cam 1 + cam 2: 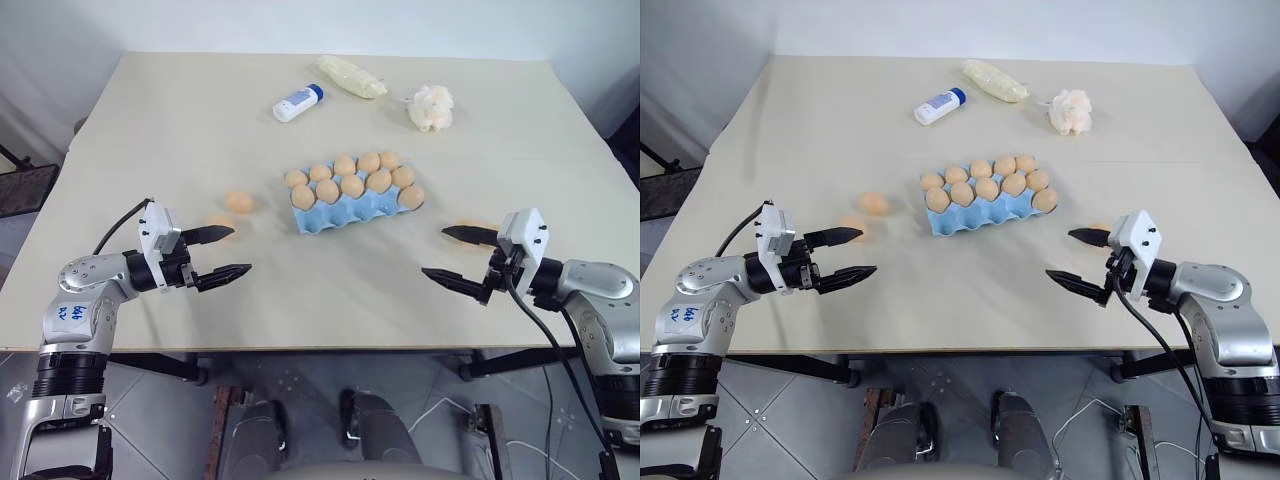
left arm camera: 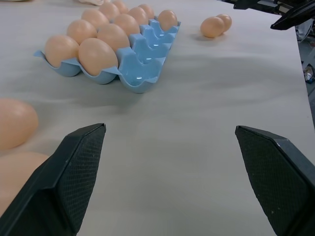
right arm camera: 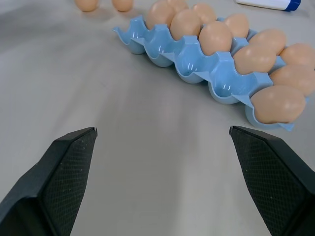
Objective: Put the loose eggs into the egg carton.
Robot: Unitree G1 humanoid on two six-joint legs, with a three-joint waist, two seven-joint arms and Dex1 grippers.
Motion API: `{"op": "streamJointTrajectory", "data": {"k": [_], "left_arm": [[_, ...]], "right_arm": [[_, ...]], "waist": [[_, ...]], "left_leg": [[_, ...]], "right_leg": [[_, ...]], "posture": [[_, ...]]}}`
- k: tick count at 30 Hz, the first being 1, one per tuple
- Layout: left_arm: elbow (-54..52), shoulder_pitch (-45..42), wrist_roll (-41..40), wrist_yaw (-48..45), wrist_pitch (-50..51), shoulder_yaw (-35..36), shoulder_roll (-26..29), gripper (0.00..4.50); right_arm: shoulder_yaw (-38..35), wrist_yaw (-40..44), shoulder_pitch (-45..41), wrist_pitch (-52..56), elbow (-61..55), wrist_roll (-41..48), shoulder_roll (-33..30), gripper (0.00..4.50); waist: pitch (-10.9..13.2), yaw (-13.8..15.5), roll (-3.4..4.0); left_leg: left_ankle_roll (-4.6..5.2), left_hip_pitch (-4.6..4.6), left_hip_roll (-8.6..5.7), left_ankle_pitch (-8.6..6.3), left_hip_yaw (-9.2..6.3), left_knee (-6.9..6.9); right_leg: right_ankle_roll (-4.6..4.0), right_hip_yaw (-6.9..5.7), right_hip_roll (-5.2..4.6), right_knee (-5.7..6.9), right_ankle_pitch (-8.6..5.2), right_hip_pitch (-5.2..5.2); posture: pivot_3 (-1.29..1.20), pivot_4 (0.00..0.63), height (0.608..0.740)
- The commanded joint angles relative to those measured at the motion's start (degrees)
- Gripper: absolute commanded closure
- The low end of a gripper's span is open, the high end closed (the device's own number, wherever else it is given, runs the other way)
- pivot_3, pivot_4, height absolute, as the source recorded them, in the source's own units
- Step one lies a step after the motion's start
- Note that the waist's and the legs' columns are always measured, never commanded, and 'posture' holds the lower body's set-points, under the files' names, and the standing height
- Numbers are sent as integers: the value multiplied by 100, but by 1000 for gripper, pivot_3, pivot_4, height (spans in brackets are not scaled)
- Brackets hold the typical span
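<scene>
Pale beige table fills the scene, with the light blue egg carton near its middle, turned a little askew and holding eggs in its two far rows, while the near row has empty cups and one egg at its right end. Loose eggs lie on both sides of it: one egg sits on the bare table to the carton's left, a second egg lies just nearer and is partly hidden behind the upper finger of the left gripper, and on the right, eggs lie close together beside the right gripper, partly hidden behind its upper finger. Both grippers hover over the near part of the table with their black fingers spread wide and nothing between them, each pointing inward toward the carton and well apart from it. In the left wrist view, two loose eggs lie just beside the left gripper's finger. At the far edge lie a white bottle with a blue cap, a pale yellow bag and a white fluffy wad.
</scene>
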Motion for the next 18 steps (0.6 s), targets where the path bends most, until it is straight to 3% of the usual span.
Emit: {"op": "streamJointTrajectory", "data": {"k": [1,10,13,18], "left_arm": [[-4,-27,34,-32,-98,82,79,11],[-7,-290,71,416,48,87,-27,11],[-48,-318,97,426,57,26,-33,11],[200,-371,29,-96,-764,58,-230,11]], "right_arm": [[-113,-6,-96,-108,-46,22,-30,0],[-220,-217,-57,-50,-160,68,-3,0],[-352,-518,6,57,-360,111,49,0],[-867,-1484,277,429,-1011,199,292,0]], "waist": [[0,-3,0],[1,-2,1],[1,-2,2],[2,5,4]], "left_leg": [[-1,0,0,-1,0,0],[-1,0,-2,-1,0,0],[5,0,-1,3,1,0],[-5,-1,0,-2,0,-1]], "right_leg": [[0,0,0,0,0,0],[1,-1,0,1,0,0],[0,0,2,1,0,-1],[0,-1,0,1,0,0]], "posture": [[0,150,740],[0,150,740],[0,150,740],[0,150,740]]}}
